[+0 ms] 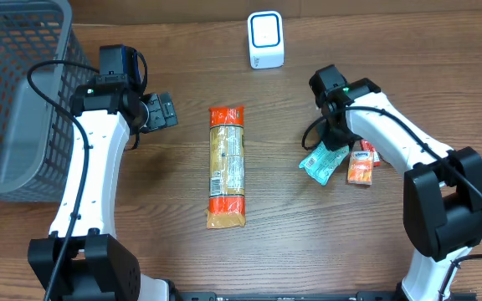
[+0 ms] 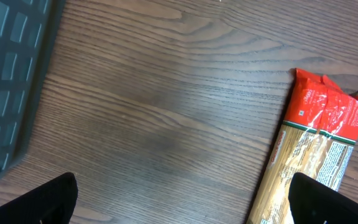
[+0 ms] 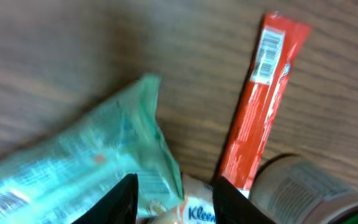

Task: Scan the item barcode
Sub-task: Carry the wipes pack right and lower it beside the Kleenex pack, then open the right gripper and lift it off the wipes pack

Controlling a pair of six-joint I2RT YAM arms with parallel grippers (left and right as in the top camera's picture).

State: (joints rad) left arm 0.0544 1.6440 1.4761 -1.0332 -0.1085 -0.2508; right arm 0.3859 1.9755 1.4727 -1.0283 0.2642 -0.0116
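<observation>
Meanwhile, left gripper [image 2: 185, 202] gapes wide beside the pasta pack [image 2: 309, 149]; right gripper [image 3: 174, 198] stands part-open over the teal packet [image 3: 92, 163].

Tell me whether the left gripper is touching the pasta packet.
Apart. The overhead view shows bare table between the left gripper and the pasta packet.

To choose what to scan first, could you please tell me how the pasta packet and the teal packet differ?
The pasta packet is long and narrow; the teal packet is short and smaller. The pasta packet has red ends and a see-through middle; the teal packet is mostly teal. The pasta packet lies alone mid-table; the teal packet sits right beside an orange packet. Both lie on the table.
</observation>
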